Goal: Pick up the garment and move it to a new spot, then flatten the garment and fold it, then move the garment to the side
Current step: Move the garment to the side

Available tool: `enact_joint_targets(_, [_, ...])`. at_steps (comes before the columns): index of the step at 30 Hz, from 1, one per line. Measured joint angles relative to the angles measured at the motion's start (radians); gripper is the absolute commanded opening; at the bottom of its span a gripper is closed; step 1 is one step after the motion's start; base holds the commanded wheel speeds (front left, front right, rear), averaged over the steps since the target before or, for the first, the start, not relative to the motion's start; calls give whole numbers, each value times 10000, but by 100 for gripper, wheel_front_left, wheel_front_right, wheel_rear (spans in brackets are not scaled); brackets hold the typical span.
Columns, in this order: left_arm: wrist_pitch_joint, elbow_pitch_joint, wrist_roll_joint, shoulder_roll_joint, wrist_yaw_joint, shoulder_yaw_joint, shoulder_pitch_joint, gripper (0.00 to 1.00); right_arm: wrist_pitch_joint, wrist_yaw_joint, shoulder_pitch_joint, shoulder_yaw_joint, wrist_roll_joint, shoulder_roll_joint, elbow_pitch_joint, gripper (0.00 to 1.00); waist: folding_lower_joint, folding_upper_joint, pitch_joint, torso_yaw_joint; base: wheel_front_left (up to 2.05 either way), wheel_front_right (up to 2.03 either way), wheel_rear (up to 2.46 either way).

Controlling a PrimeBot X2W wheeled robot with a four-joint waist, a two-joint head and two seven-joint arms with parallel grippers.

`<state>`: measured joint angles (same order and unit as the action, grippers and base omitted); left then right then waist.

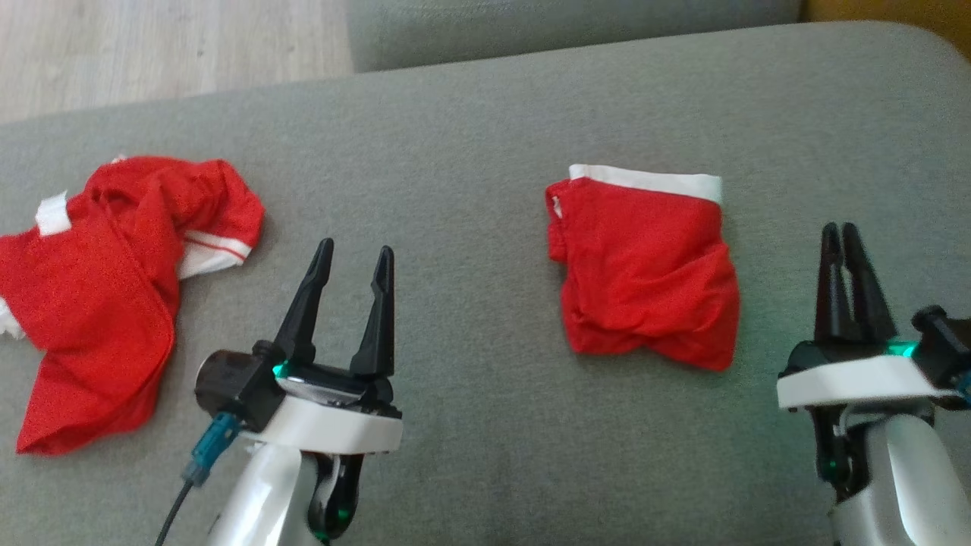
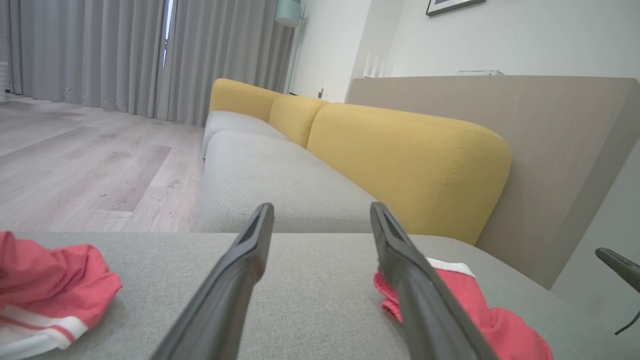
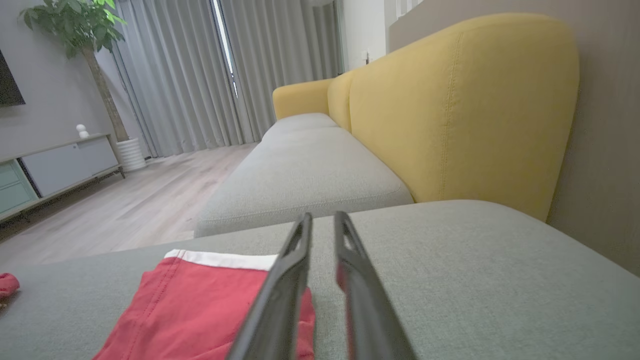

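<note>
A red folded garment [image 1: 645, 273] with a white waistband lay flat on a grey sofa cushion [image 1: 470, 129], right of centre. A second red garment, the crumpled garment [image 1: 106, 296], with white trim, lay in a loose heap at the cushion's left edge, well apart from the first.

The left gripper [image 1: 356, 247] hovered between the two pieces with its jaws spread wide, holding nothing. The right gripper [image 1: 840, 227] stood just beside the folded garment's right side, its fingers drawn almost together with a slim gap, gripping nothing.

Judging from this layout, the folded piece looked moved, flattened and folded, though its lower edge was rumpled. Whether it was already in its final place to the side could not be told. The heap on the left looked untouched, so the whole sequence probably remained for it.

The cushion was a woven grey fabric, soft and slightly grippy by the look of it. Behind it rose mustard-yellow backrests [image 3: 460, 100]. The room had pale wood flooring [image 1: 152, 45], grey curtains [image 3: 190, 75], a potted tree [image 3: 75, 25] and a low cabinet [image 3: 60, 160].
</note>
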<state>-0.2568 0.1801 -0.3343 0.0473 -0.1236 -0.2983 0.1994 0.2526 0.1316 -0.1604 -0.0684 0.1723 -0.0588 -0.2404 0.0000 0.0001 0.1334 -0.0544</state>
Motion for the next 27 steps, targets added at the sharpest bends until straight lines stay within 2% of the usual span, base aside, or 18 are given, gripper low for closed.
enact_joint_targets(8, [0,98,-4,-2,-10,-261,460,100,-284,0,-1576,-117,-408,0,-1820,0,1,0,721,654,0,0,0])
enact_joint_targets(16, [0,123,-79,-4,-12,-520,754,100,-654,0,-3020,-554,-1429,-188,-4932,0,2,0,1370,1482,0,0,0])
enact_joint_targets(22, [0,161,-98,-6,-12,-552,883,100,-278,0,-3459,-575,-1739,-255,-5804,0,1,0,1503,1828,0,0,0])
enact_joint_targets(27, [0,261,-182,-8,-13,-566,867,100,-46,0,-3740,56,-1695,-173,-5499,0,0,0,1252,1906,0,0,0])
